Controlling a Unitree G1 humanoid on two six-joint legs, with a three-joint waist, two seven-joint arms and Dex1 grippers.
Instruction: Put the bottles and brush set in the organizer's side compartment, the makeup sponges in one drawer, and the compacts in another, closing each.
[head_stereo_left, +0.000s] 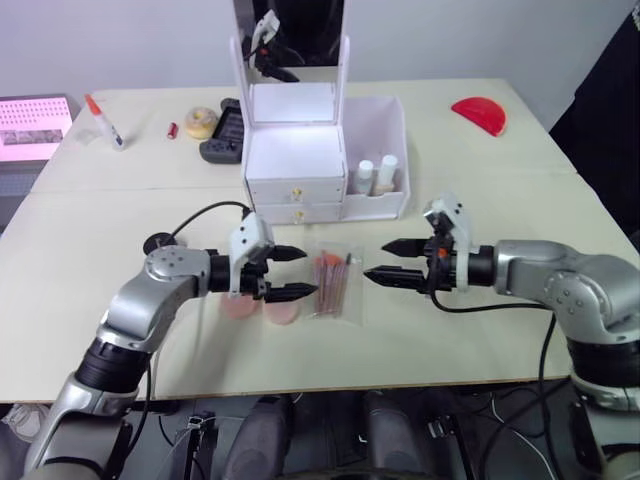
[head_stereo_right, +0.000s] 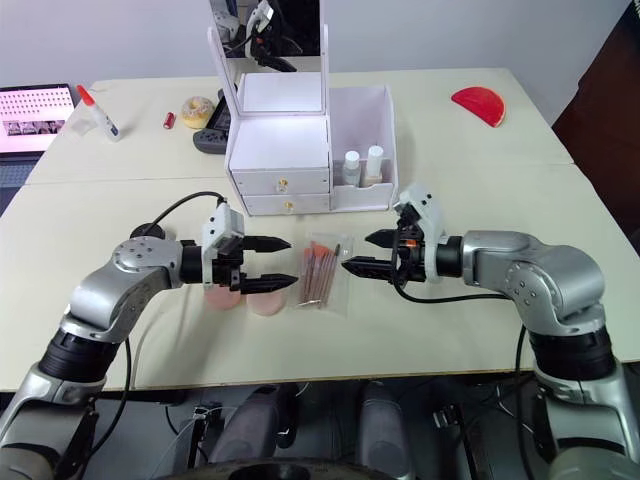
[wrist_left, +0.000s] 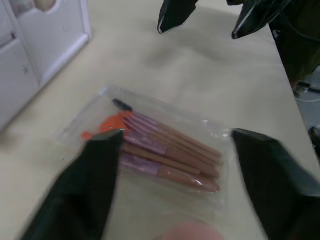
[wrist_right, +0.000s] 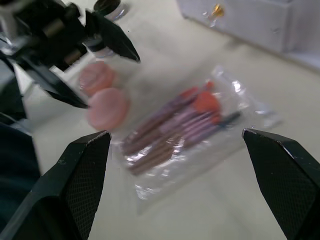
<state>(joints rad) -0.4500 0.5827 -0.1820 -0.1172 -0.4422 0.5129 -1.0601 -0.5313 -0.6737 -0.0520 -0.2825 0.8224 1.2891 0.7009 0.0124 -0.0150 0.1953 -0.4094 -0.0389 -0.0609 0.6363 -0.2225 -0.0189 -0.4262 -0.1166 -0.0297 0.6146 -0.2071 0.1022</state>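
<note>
Lower centre of frame: the brush set (head_stereo_left: 334, 284) lies flat on the table (head_stereo_left: 480, 330) between the left gripper (head_stereo_left: 292, 272) and right gripper (head_stereo_left: 392, 263), both with fingers spread and empty, facing each other, apparently lining up to lift the sleeve. Just left of it lie the two makeup sponges (head_stereo_left: 262, 309), partly under the left gripper. Further back, centre, the organizer (head_stereo_left: 296, 165) has both drawers shut, and the bottles (head_stereo_left: 376, 176) already stand in its side compartment (head_stereo_left: 378, 150).

Head views look evenly bright to me, light from overhead; soft short shadows under both arms on the table (head_stereo_left: 470, 340). Wrist views blurred: the brush set (wrist_right: 180, 125) smeared, glare on its sleeve. The makeup sponges (wrist_right: 105, 97) out of focus.
</note>
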